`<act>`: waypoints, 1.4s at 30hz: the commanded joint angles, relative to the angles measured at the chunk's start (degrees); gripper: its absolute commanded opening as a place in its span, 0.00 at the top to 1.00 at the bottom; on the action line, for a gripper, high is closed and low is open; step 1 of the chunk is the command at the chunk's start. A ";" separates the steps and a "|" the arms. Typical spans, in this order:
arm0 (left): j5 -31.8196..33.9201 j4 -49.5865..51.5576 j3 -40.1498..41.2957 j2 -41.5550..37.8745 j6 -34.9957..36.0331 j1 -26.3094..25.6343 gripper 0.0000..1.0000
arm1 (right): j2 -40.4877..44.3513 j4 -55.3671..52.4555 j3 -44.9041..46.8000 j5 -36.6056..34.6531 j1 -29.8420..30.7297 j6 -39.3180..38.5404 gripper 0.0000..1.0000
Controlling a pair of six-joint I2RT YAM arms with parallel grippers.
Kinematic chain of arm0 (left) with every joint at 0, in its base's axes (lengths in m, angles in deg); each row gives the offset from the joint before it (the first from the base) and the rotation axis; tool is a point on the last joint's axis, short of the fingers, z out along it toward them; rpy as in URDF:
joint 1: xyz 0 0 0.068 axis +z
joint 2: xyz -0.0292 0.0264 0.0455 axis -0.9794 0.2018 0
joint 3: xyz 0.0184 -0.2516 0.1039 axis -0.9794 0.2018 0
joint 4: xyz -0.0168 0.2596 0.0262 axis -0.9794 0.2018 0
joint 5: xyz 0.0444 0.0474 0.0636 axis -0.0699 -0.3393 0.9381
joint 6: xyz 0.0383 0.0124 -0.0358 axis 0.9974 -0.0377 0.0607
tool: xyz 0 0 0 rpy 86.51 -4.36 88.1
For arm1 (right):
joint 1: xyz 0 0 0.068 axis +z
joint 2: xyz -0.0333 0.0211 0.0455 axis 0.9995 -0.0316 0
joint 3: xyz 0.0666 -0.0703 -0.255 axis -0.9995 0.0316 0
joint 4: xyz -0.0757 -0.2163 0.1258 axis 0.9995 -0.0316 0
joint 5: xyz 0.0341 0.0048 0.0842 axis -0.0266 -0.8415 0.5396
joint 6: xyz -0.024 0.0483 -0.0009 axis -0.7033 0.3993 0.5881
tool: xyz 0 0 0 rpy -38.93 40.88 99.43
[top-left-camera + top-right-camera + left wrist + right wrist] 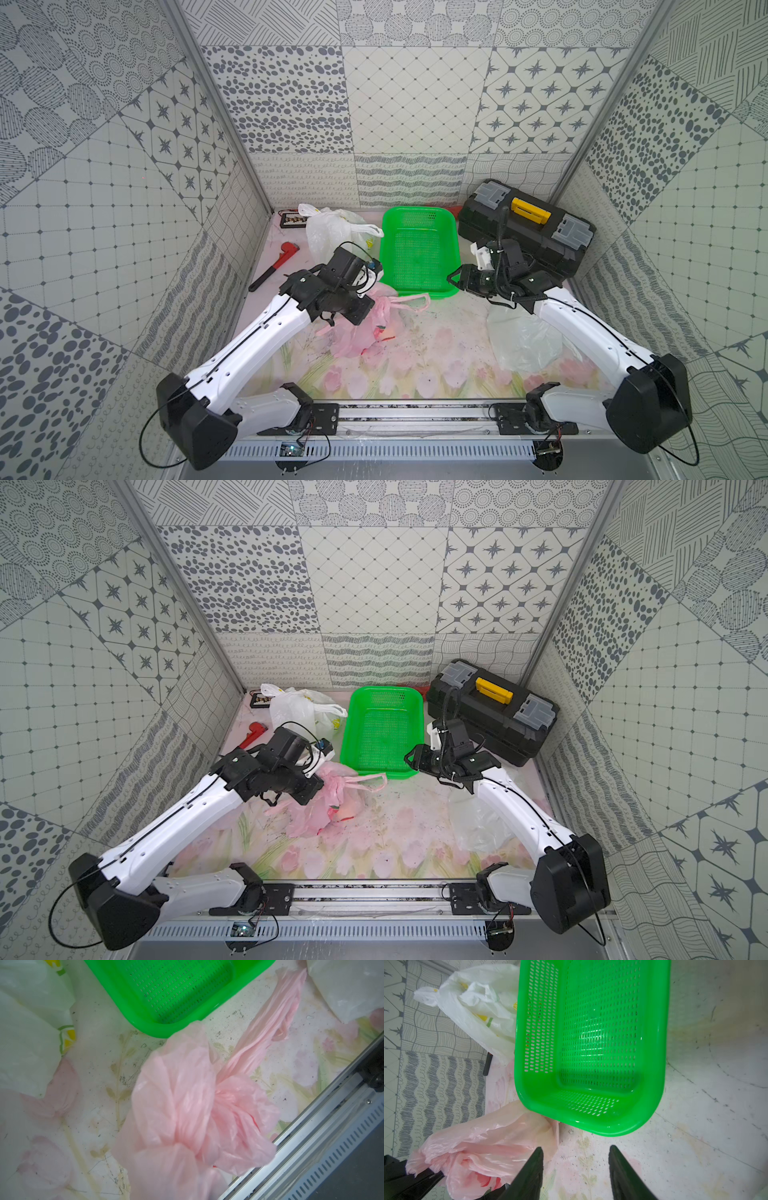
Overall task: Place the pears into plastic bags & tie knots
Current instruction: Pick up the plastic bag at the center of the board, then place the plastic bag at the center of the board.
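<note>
Green basket (pixel 591 1128) empty, so the step in hand looks like knotting the pink bag (pixel 187 1105), centre-left in both top views. Left gripper (pixel 365 309) clamped, apparently on bunched pink film; its fingers are hidden. Something small and red inside. Right gripper (pixel 576 1148) half-spread and empty, near the basket corner. Next, likely: right gripper takes the loose handle (pixel 411 301) and crosses it over.
</note>
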 commanded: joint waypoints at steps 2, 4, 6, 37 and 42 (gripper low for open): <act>8.40 5.89 -0.12 -6.25 -7.22 11.83 1.00 | -2.24 3.97 -4.84 -0.81 -1.01 0.28 0.47; 10.91 5.75 -0.08 -5.64 -7.68 17.38 1.00 | -2.82 3.96 -6.02 -1.02 -1.12 0.14 0.47; 11.70 3.99 0.57 -4.73 -8.34 21.96 1.00 | -3.05 3.88 -6.49 -1.09 -1.13 -0.08 0.47; 41.18 -70.23 38.58 -5.44 -8.52 29.80 0.02 | 2.88 56.17 32.77 -40.68 -13.50 -29.46 0.02; 31.58 -84.84 42.82 2.64 -11.47 33.38 0.02 | -6.20 67.37 34.14 -37.51 -15.15 -31.68 0.02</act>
